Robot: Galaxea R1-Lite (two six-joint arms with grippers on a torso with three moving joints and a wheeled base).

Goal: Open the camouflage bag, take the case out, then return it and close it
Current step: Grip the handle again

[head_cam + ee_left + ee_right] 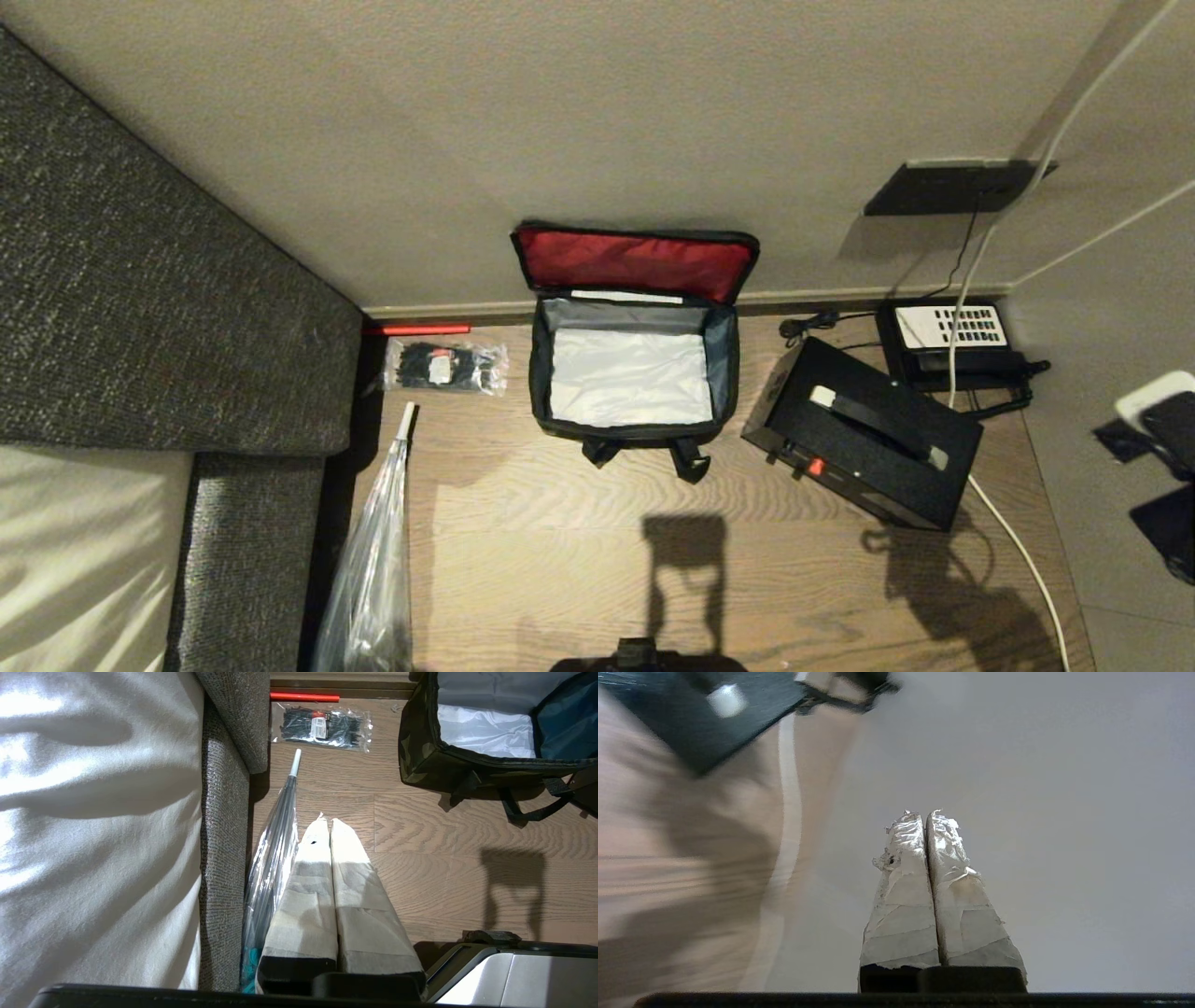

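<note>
Right tool (927, 814): taped fingers pressed together, gripping nothing, in front of the pale wall; the case (714, 714) lies well ahead of its tips, apart from it. Left tool (325, 821): fingers likewise closed and empty, above the wooden floor (444, 835), an umbrella (275, 840) just beside it; ahead, the camouflage bag (420, 751) stands open, silvery interior bare, lid raised against the wall, case resting beside it.

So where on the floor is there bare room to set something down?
Bare wood lies in front of the bag, between the umbrella and the case. It is crowded by the wall: zip ties left of the bag, case, telephone and cables right.
</note>
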